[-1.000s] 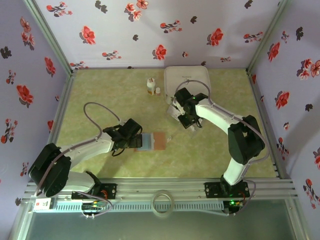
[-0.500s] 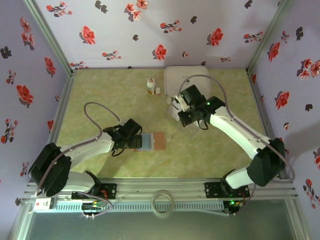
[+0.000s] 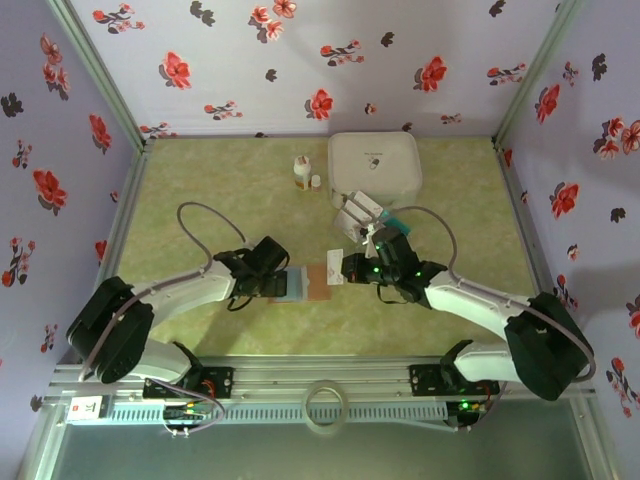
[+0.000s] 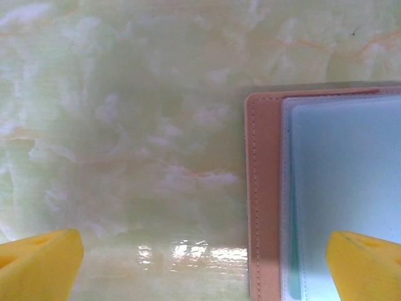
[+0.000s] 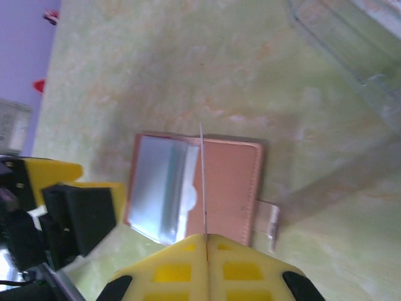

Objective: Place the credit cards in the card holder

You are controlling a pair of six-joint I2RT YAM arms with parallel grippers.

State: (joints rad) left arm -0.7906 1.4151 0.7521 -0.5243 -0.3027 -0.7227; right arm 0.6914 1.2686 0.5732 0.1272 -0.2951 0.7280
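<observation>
Brown card holder [image 3: 306, 283] open mid-tabletop. Left end effector [image 4: 202, 251] spread wide at its 9 o'clock edge, likely steadying. Right end effector [image 5: 205, 241] clenched on white credit card [image 5: 203, 182], edge-down for slotting; spare cards [image 3: 356, 212] at 1 o'clock.

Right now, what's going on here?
The right gripper is shut on one card, held edge-on over the open holder, which lies flat on the table. The left gripper sits open at the holder's other side, one finger over its pale inner face. More cards lie in a pile further back. The held card is not yet in a slot.
</observation>
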